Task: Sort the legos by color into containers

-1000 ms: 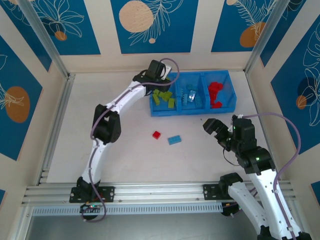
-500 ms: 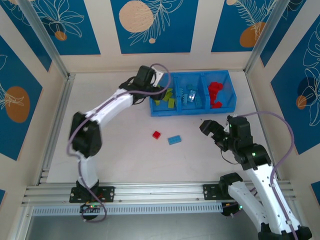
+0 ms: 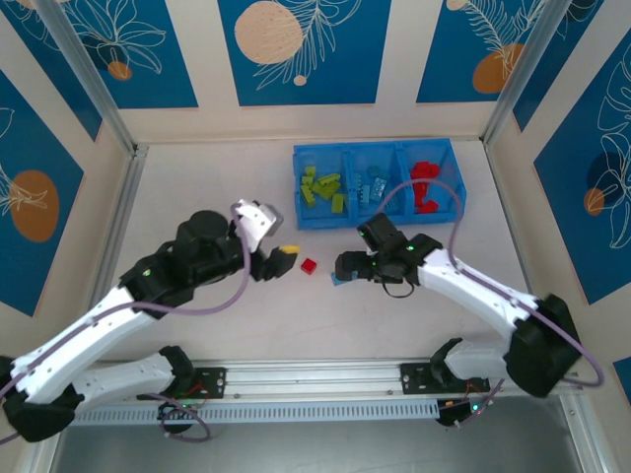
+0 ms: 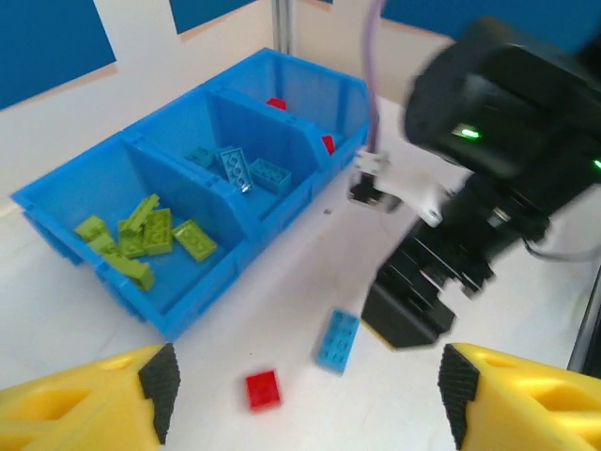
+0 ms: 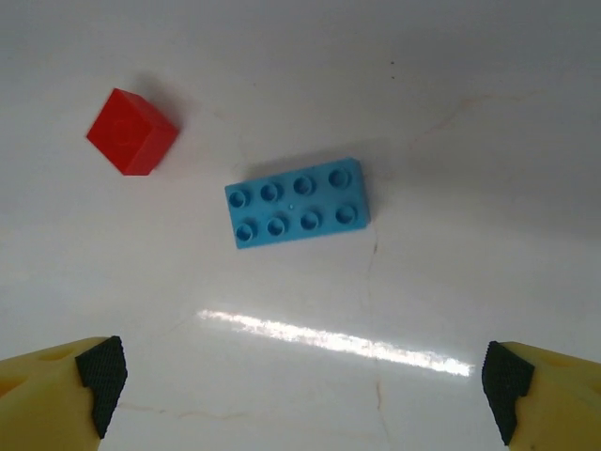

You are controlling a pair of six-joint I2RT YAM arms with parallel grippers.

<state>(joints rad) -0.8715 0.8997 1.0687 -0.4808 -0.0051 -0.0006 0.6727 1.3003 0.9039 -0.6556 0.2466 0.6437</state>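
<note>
We hold our right gripper point(image 5: 302, 381) wide above the blue lego point(image 5: 297, 202) on the bench point(image 5: 470, 113), our left gripper point(image 4: 308, 395) also wide, empty.

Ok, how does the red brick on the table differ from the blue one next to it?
Colour: the red brick is red, the blue brick light blue. Shape: the red brick is small and squarish, the blue brick a longer rectangle. Studs: the blue brick shows eight studs in two rows facing up; the red brick shows no clear studs. Both lie loose on the table, apart from each other and outside the tray.
</note>
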